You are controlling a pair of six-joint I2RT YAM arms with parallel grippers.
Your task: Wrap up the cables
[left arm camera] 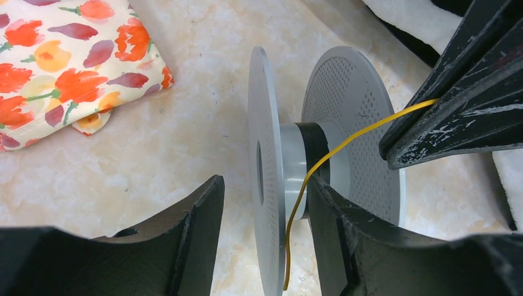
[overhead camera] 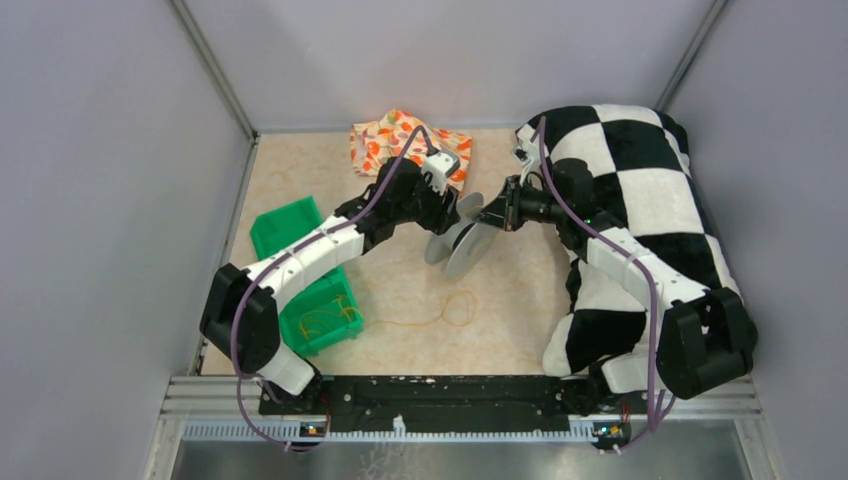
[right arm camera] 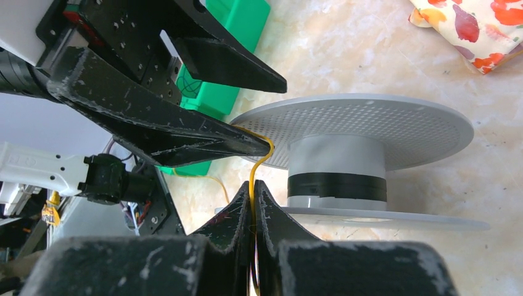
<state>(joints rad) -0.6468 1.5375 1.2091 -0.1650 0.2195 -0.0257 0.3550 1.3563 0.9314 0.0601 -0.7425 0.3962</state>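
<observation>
Right wrist: right gripper (right arm camera: 254,185) clamped on cable (right arm camera: 259,161) leading ahead toward spool (right arm camera: 345,160); left gripper (left arm camera: 264,180) apart, straddling one spool disc.

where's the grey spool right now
In the top view the grey spool is mid-table, between the left end effector and the right end effector, just nearer than the floral cloth.

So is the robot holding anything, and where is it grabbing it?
The right gripper pinches the yellow wire at the stretch beside the grey spool. The left gripper straddles one spool disc, open.
</observation>
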